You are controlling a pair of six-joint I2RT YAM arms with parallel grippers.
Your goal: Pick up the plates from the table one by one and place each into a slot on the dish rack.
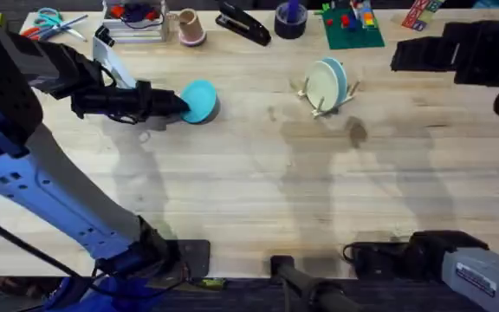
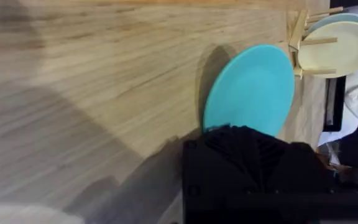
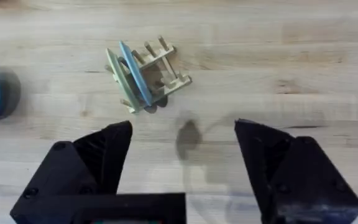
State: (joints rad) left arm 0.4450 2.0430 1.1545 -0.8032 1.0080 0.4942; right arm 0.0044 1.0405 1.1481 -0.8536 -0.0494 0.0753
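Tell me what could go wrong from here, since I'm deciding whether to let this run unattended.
The left gripper holds the cyan plate by one edge only, so it may slip or swing on the way over. The dish rack is small, light and already holds a cream plate and a blue plate; a misaligned insertion could knock them or push the rack along the table.
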